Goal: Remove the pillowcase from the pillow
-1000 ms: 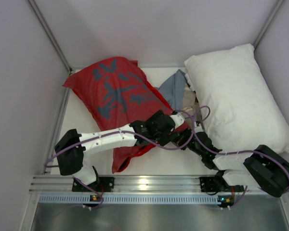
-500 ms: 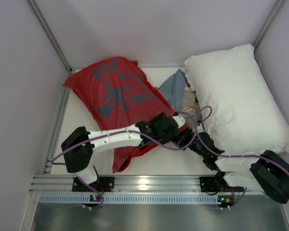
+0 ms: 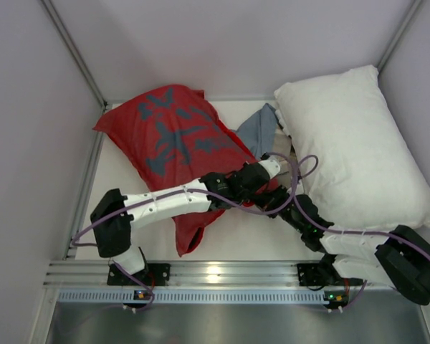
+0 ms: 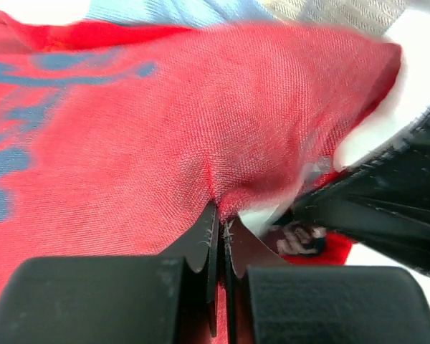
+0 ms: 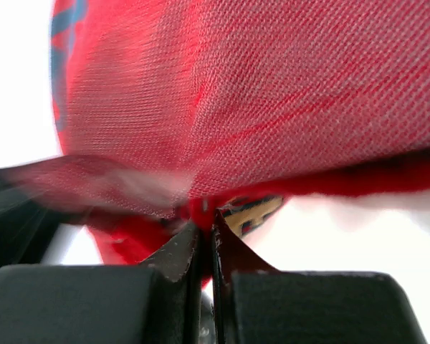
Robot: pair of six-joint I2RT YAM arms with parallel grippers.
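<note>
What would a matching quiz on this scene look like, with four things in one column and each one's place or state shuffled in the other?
Column one:
1. pillowcase
2. bare white pillow
3. grey-blue cloth
4. left end effector

Column two:
A. shut, pinching red fabric
B. lying along the right side
C. red with a grey-blue print, on the left
D. bunched at the back, between the red case and the white pillow

Pairs: 1-C, 2-B, 3-D, 4-A
</note>
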